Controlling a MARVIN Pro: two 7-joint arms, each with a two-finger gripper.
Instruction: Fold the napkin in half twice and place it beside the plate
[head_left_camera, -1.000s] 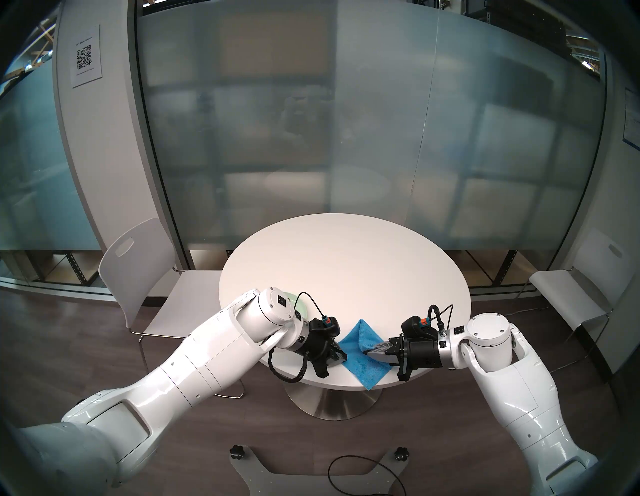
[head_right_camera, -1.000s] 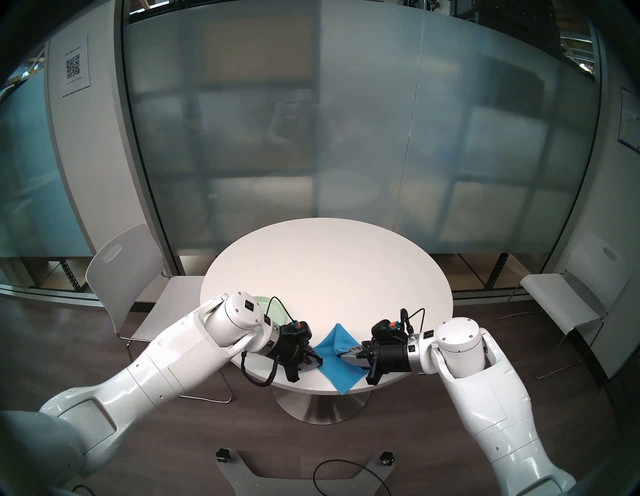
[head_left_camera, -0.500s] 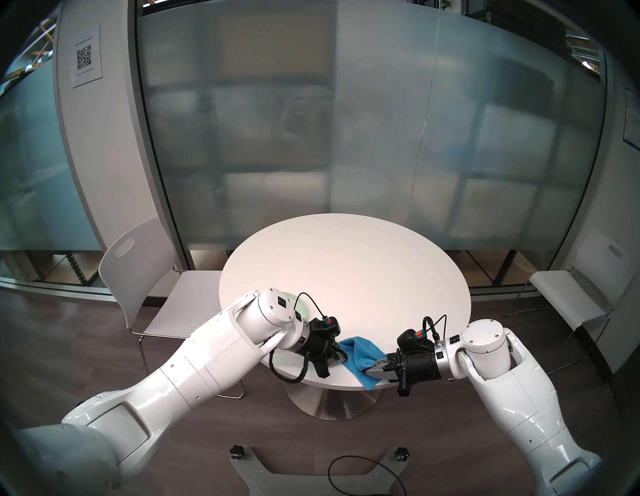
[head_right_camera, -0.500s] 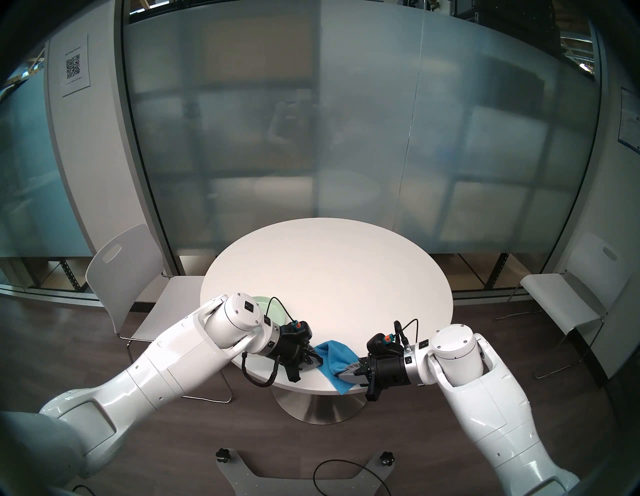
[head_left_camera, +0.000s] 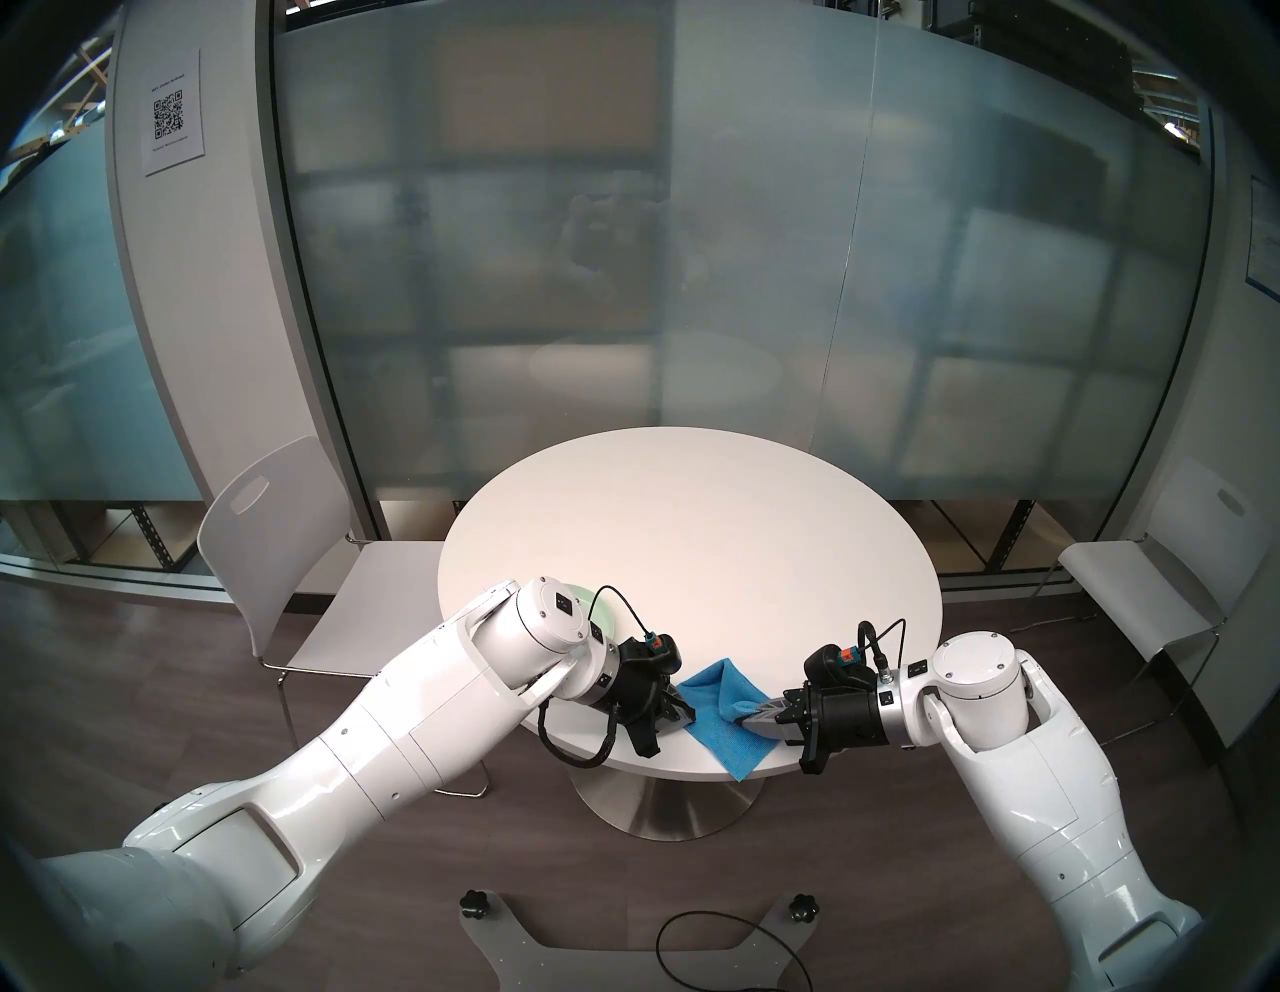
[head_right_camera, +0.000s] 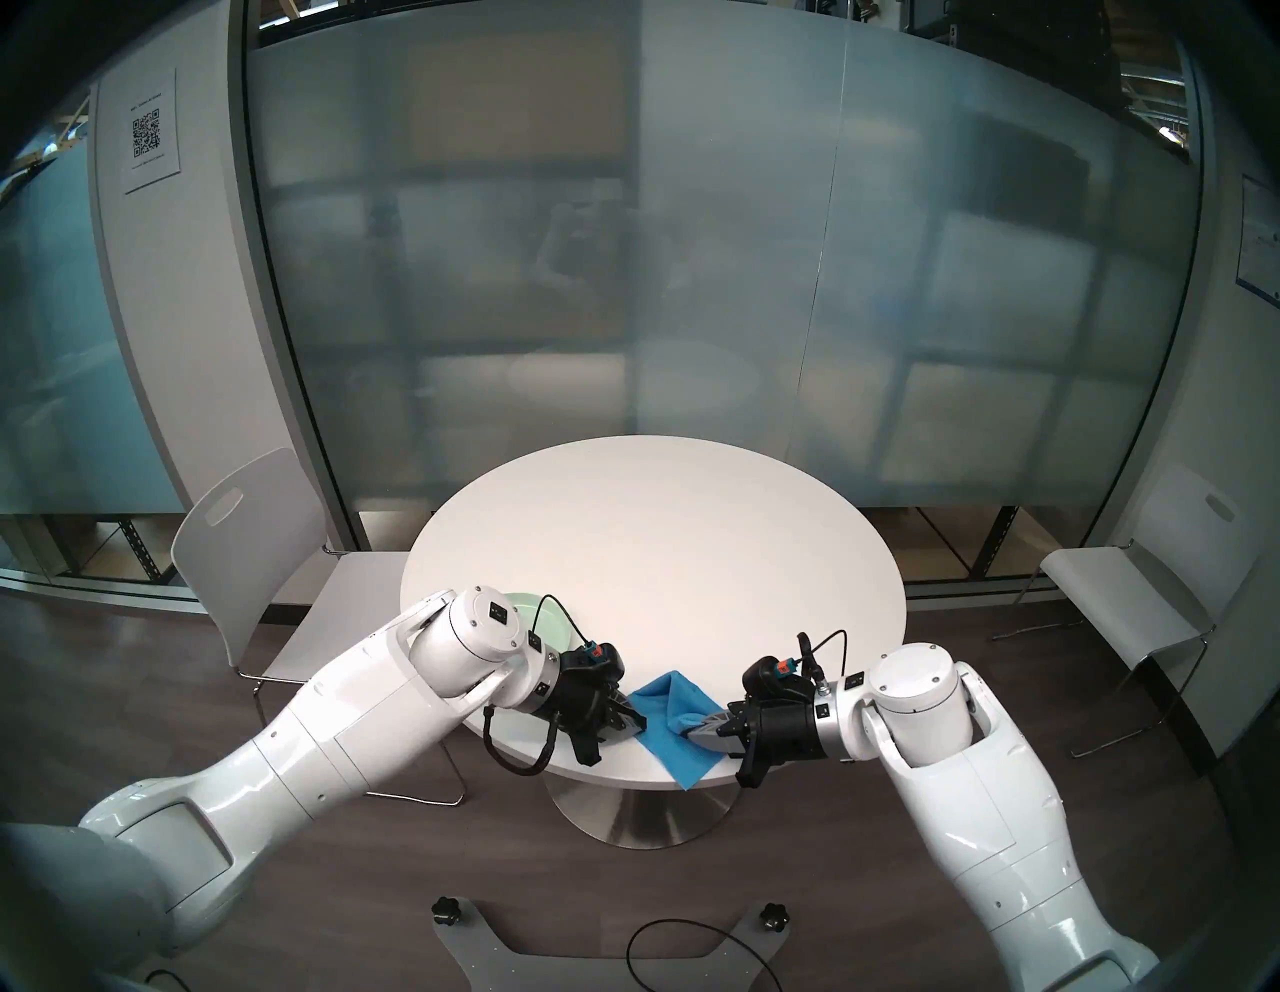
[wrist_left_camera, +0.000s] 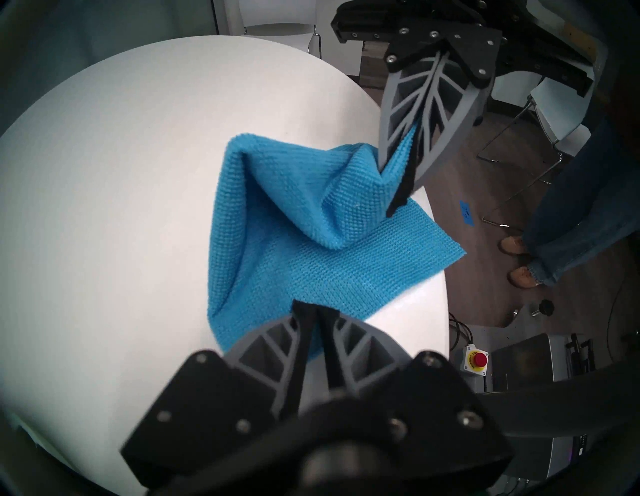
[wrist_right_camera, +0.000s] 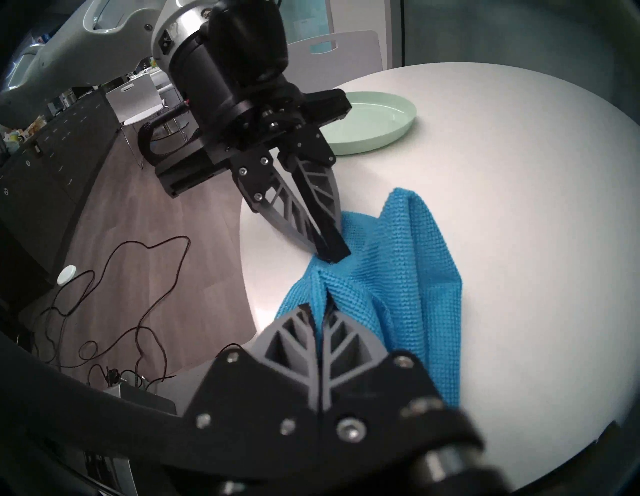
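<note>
Right hand (head_left_camera: 751, 715), clamped on the fuzzy bright blue napkin (head_left_camera: 720, 720), has lowered its corner toward the white round worktop (head_left_camera: 692, 540); left hand (head_left_camera: 682, 713) pins the opposite corner, first fold unfinished.

The napkin (head_left_camera: 727, 720) lies on the near edge of the round table (head_left_camera: 692, 526), one corner hanging over the rim toward the robot. The left gripper (head_left_camera: 682, 717) sits at the napkin's left corner, the right gripper (head_left_camera: 744, 720) at a raised fold on its right — the cloth between them. The plate (wrist_right_camera: 374, 121) rests on the table farther left, behind the left arm, well apart from the napkin.
</note>
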